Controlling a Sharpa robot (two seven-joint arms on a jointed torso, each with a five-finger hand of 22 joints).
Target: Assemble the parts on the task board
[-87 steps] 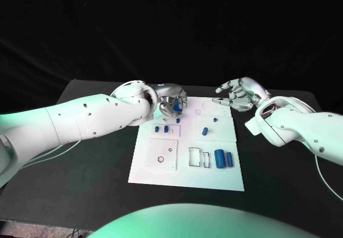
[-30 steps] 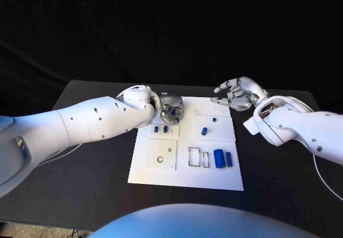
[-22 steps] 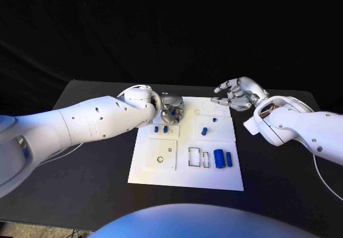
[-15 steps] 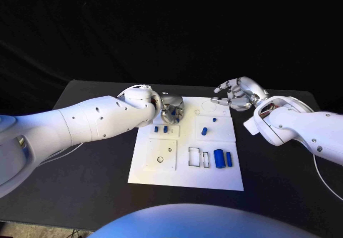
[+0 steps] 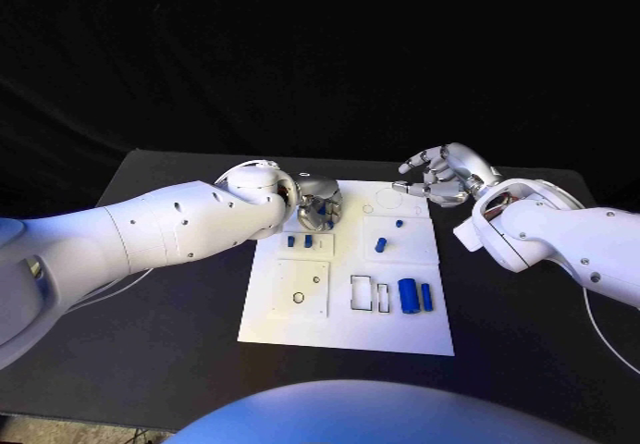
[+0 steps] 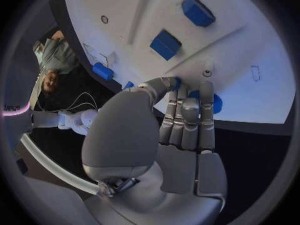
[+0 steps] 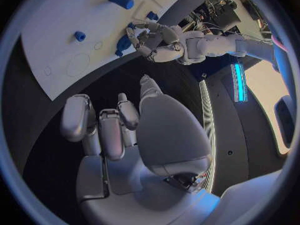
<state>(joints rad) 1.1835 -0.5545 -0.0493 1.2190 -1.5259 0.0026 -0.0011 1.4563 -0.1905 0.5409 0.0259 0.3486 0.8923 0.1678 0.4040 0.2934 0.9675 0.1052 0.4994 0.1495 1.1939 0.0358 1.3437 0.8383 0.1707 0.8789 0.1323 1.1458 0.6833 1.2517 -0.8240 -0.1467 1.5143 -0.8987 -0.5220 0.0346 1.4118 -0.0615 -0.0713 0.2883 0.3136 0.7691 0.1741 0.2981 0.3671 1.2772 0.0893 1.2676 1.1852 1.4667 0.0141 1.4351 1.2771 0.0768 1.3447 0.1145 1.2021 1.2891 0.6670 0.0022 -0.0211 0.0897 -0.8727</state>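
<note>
- Curling the left hand (image 5: 317, 203) down over the far left corner of the task board (image 5: 350, 328), fingers (image 6: 189, 116) pressed together side by side with the thumb bent across them.
- Pinching a round blue part (image 6: 214, 103) at those fingertips, just above the board's white surface near its edge.
- Hovering the right hand (image 5: 444, 176) off the board's far right corner, fingers (image 7: 78, 117) loosely bent and apart, nothing between them.
- Lying just beside the left hand, toward the board's middle: two small blue blocks (image 5: 301, 240), side by side on the board.
- Sitting right of those blocks, on the board's right half: a small blue peg (image 5: 400, 223) and, nearer the board's middle, a short blue cylinder (image 5: 382, 245) lying slightly askew.
- Resting further toward the board's near right: a wide blue cylinder (image 5: 408, 296) and a slimmer blue rod (image 5: 427, 296), parallel and just beside each other, next to outlined rectangular slots.
- Carrying the board at its centre: the black table (image 5: 160, 333).
</note>
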